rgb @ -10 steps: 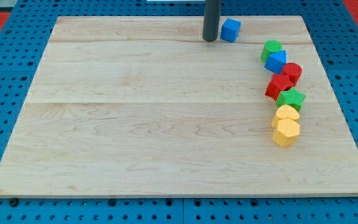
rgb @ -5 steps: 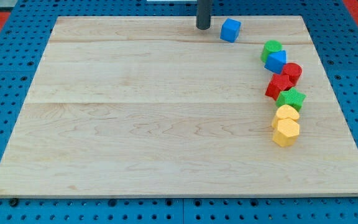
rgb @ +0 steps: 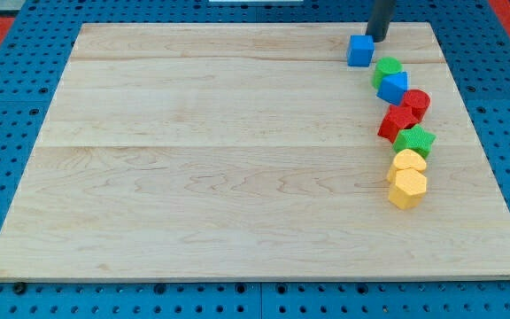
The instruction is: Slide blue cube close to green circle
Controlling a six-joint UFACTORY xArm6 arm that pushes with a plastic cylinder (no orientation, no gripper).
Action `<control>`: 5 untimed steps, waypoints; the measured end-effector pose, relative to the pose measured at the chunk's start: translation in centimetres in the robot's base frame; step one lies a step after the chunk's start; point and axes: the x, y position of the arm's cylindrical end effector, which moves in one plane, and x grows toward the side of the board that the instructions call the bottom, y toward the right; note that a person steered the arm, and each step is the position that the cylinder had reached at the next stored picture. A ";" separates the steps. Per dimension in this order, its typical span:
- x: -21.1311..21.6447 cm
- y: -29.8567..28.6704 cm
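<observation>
1. my tip (rgb: 378, 37) is now at the view's top right of the desk (rgb: 193, 177), just up and right of the blue cube (rgb: 359, 50). a moment ago it was on the cube's left side.
2. the blue cube has slid to the view's right and a bit down. it now sits just beside the green circle (rgb: 386, 69), up and to its left. i cannot tell if they touch.
3. so the job looks almost done, or done.
4. there are no fingers here, only a dark rod, so nothing is being held.
5. below the green circle is a curved line of blocks: a blue block (rgb: 394, 88), a red round block (rgb: 416, 102), a red block (rgb: 397, 122), a green star-like block (rgb: 414, 141) and two yellow blocks (rgb: 407, 180). these have not moved.
</observation>
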 end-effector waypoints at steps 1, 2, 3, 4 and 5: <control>0.0 -3.5; 0.1 -6.1; 0.8 -6.3; 1.1 -5.2; 1.1 -3.3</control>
